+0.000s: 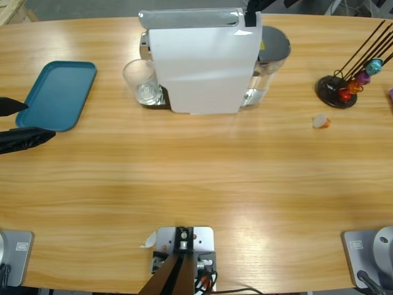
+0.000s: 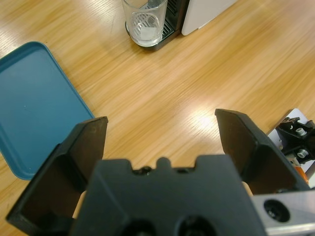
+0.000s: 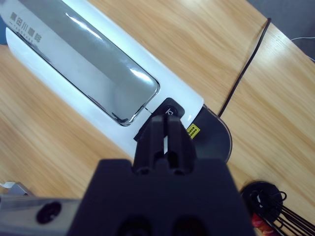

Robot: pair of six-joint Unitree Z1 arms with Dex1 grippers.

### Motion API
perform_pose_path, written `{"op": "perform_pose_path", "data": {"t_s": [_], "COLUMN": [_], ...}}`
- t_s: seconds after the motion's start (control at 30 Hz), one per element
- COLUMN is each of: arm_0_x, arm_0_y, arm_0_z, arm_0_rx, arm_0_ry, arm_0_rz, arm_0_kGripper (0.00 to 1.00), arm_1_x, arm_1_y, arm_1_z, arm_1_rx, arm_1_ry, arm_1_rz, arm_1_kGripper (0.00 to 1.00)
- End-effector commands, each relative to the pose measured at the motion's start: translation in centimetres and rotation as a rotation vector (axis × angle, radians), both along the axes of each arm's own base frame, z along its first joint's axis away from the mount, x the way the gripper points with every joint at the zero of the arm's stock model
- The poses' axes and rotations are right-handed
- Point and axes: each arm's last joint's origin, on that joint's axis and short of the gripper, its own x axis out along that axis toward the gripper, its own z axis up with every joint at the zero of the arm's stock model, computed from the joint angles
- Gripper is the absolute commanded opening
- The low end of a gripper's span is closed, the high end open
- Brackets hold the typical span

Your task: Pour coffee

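Note:
A clear tumbler [image 1: 140,83] stands on the drip tray of the white coffee machine [image 1: 202,67]; no coffee shows in it. My left gripper [image 1: 37,119] is open at the table's left edge, beside the teal tray [image 1: 61,92]. Its wrist view looks past the open jaws [image 2: 161,120] to the tumbler [image 2: 145,22] some way off. My right gripper [image 1: 252,13] is above the machine's top, shut, with its tips [image 3: 166,118] at the black button behind the chrome lid [image 3: 83,59].
A black capsule stand [image 1: 336,89] with coloured capsules sits at the right, also seen in the right wrist view [image 3: 263,196]. A small orange-and-white capsule [image 1: 320,121] lies loose near it. The machine's water tank [image 1: 273,49] is on its right side.

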Motion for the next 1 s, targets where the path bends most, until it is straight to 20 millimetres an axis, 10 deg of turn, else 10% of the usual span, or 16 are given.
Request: {"op": "perform_pose_path", "data": {"t_s": [0.03, 0.47, 0.67, 0.73, 0.8, 1.0], "arm_0_x": [0.3, 0.3, 0.3, 0.3, 0.2, -0.1], "arm_0_y": [-0.3, -0.3, -0.3, -0.3, -0.3, -0.1], "arm_0_z": [-1.3, -1.3, -1.3, -1.3, -1.2, -1.0], "arm_0_rx": [0.035, 0.034, 0.035, 0.035, 0.030, 0.002], "arm_0_ry": [0.033, 0.033, 0.032, 0.032, 0.027, 0.012], "arm_0_rz": [0.005, 0.005, 0.006, 0.005, 0.005, -0.021], "arm_0_kGripper": [0.954, 0.954, 0.954, 0.954, 0.959, 0.959], "arm_1_x": [0.2, 0.5, -2.7, -4.9, -7.1, -12.2], "arm_1_y": [0.6, 0.1, -2.5, -2.8, -2.6, -3.3], "arm_1_z": [-1.8, 1.3, 5.0, 4.4, 3.0, -1.3], "arm_1_rx": [-0.048, -0.084, -0.061, -0.025, -0.007, 0.047], "arm_1_ry": [0.043, 0.006, -0.148, -0.137, -0.127, -0.049], "arm_1_rz": [-0.002, 0.017, -0.059, -0.036, 0.002, 0.005], "arm_1_kGripper": [0.000, 0.000, 0.000, 0.588, 0.846, 0.989]}}
